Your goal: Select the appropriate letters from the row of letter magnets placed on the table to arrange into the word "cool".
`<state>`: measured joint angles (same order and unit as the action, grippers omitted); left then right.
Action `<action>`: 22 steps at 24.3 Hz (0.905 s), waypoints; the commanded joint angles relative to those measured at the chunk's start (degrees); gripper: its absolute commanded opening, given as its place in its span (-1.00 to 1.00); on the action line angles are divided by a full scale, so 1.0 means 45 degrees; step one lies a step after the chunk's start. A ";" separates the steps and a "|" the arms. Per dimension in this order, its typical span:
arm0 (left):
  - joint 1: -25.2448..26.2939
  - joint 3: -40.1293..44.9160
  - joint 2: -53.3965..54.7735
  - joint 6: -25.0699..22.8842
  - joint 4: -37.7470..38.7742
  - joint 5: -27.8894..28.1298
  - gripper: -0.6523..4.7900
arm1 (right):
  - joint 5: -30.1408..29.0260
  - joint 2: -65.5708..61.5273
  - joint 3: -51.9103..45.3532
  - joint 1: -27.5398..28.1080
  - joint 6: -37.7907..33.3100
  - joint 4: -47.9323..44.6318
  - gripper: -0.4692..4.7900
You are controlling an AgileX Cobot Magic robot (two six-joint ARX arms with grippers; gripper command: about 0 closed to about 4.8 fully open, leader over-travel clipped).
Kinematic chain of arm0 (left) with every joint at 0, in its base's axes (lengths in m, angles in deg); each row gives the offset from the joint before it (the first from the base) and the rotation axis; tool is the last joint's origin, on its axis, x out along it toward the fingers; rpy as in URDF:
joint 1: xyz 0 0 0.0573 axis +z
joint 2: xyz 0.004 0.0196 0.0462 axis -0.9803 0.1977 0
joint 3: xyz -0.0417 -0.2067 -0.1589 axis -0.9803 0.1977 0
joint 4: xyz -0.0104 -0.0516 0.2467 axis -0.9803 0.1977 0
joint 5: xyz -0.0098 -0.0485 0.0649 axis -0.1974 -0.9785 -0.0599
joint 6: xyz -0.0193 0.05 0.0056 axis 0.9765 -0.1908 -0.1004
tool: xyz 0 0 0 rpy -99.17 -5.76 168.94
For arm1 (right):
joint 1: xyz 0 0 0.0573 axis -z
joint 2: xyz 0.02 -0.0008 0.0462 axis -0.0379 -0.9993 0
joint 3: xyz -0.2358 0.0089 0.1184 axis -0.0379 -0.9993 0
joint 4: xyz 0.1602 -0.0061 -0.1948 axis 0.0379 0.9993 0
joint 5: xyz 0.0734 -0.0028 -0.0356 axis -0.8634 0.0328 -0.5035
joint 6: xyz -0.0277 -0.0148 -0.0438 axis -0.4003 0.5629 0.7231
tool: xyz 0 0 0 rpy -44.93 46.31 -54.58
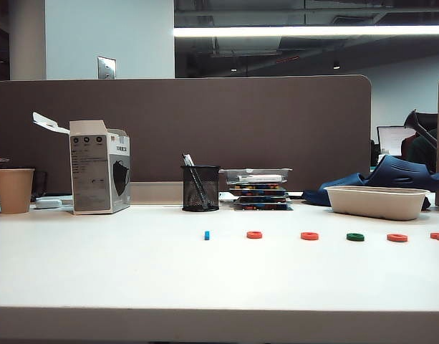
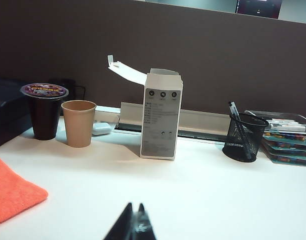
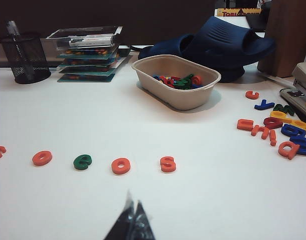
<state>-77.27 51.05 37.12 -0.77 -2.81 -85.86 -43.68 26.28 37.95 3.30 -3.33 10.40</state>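
A: Both grippers parked above the table at the near table edge, well short of the row. Left gripper (image 2: 133, 222) tips pressed together, holding nothing; right gripper (image 3: 133, 220) likewise shut and empty.

B: Nothing moved yet, probably. Row (image 1: 309, 235) across the table (image 1: 97, 272), right of centre, in front of the pen pot (image 1: 200, 188).

A: Count in the exterior view: one blue bar (image 1: 207, 235), three clear orange rings (image 1: 254, 234), one green ring (image 1: 355, 236), one more orange piece cut by the edge.

B: Best to open wide first, come straight down over one flat piece, pinch across its edges. Skip the green.

A: Right wrist view reads that last orange as an "s" (image 3: 167, 163). Skip too.
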 commanded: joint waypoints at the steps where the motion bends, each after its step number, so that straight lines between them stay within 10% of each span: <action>1: -0.0010 -0.0044 0.0000 -0.0005 -0.0243 0.0039 -0.78 | 0.0019 0.0112 -0.0073 -0.0015 0.0034 -0.0233 -0.84; 13: -0.0010 -0.0704 0.0000 0.0005 -0.0272 -0.0175 -0.78 | 0.0024 0.0112 -0.0073 -0.0015 0.0034 -0.0228 -0.84; 22: -0.0015 -0.5212 0.0267 0.0024 0.4707 -0.1987 -0.78 | 0.0019 0.0112 -0.0073 -0.0015 0.0034 -0.0233 -0.84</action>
<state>-77.27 30.22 37.89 -0.77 15.48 -92.54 -43.68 26.28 37.95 3.30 -3.33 10.38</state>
